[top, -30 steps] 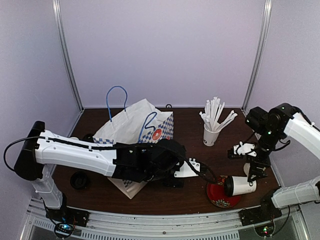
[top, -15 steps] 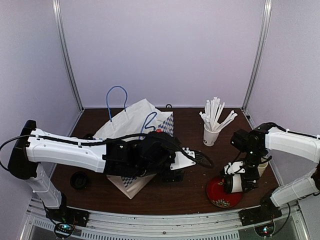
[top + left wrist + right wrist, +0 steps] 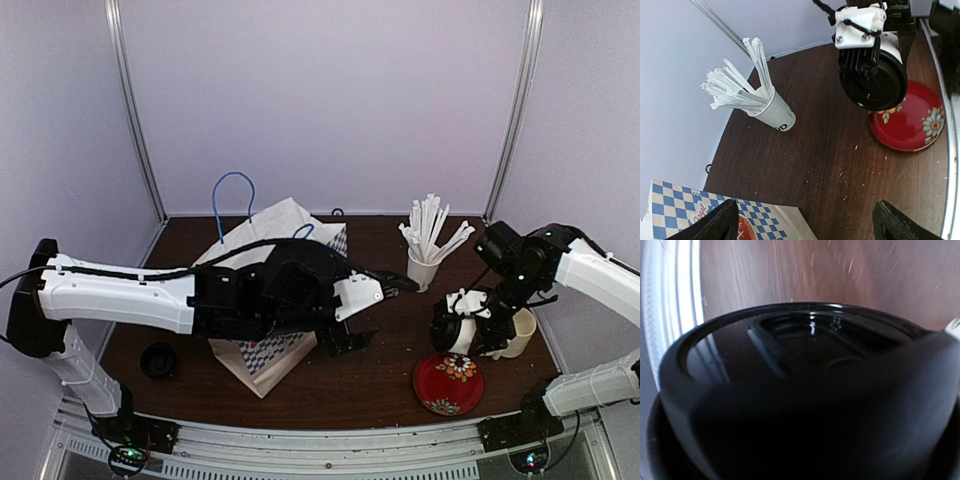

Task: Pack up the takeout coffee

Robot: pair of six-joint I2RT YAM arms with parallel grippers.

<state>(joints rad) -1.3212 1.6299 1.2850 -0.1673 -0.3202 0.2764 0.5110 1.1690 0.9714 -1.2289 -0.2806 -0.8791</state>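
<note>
The right hand (image 3: pixel 466 318) is clenched round a takeout coffee cup (image 3: pixel 884 85). It holds the cup on its side, clear of the bench (image 3: pixel 825 150), just at 12 o'clock of the red floral plate (image 3: pixel 912 125) in the top view. The black lid faces 9 o'clock, towards the bag. Gripping across the paper body rather than the lid looks deliberate, since a lid can pop off under a squeeze. The right wrist view is filled by the dark lid and adds nothing about the fingers.

The left hand (image 3: pixel 805 225) is released, with its two fingertips far apart and nothing between them. It hovers over the middle of the bench, at 9 o'clock of the cup. It is beside the mouth of the white paper bag (image 3: pixel 255 245) with the blue check print, probably to meet the cup that the right hand brings.

A paper cup of wrapped stirrers (image 3: pixel 774 112) stands at 11 o'clock of the held cup. A cream mug (image 3: pixel 522 330) sits at 3 o'clock, close to the right arm. The carry towards the bag should keep away from both.
</note>
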